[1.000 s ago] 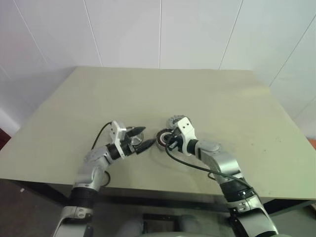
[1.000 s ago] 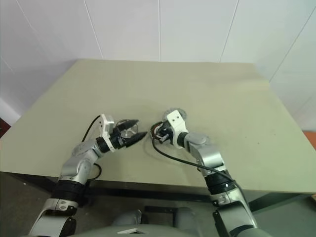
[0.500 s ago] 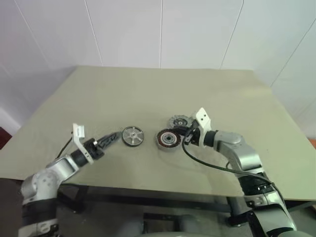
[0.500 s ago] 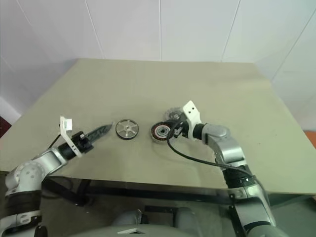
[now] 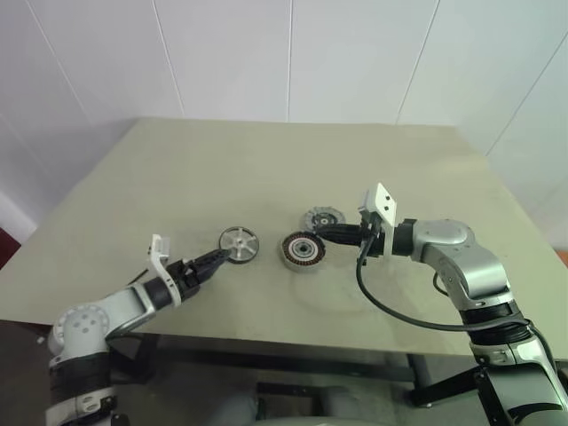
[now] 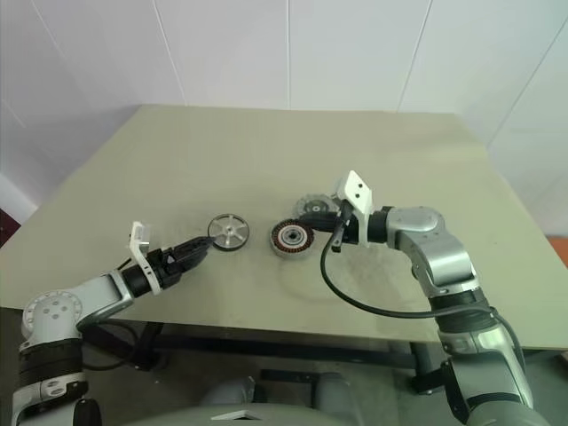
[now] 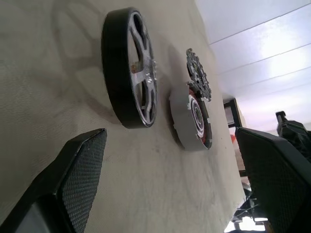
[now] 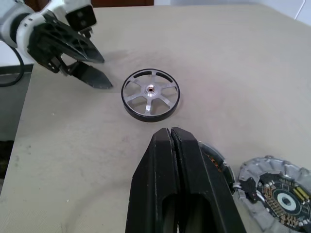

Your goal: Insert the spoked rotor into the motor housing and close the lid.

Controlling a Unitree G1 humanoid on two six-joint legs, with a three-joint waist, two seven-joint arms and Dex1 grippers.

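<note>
The spoked rotor (image 5: 238, 244), a silver wheel with a dark rim, lies flat on the table left of the motor housing (image 5: 303, 250). The housing is a grey ring with copper windings. The grey ribbed lid (image 5: 320, 219) lies just behind the housing. My left gripper (image 5: 217, 257) is open and points at the rotor's near left edge; the left wrist view shows the rotor (image 7: 131, 73) ahead of the spread fingers (image 7: 73, 179). My right gripper (image 5: 324, 233) is shut on nothing and hovers above the gap between housing and lid; its fingers (image 8: 175, 145) hide part of the housing (image 8: 214, 160).
The beige table (image 5: 177, 177) has open surface all around the three parts. Its front edge runs close below both arms. White tiled walls stand behind it. A black cable (image 5: 390, 311) hangs from my right wrist.
The rotor, a second ago at my left gripper beside the housing, now lies on the table. The left gripper pulled away left, then edged back. The right gripper rose and drew back right.
</note>
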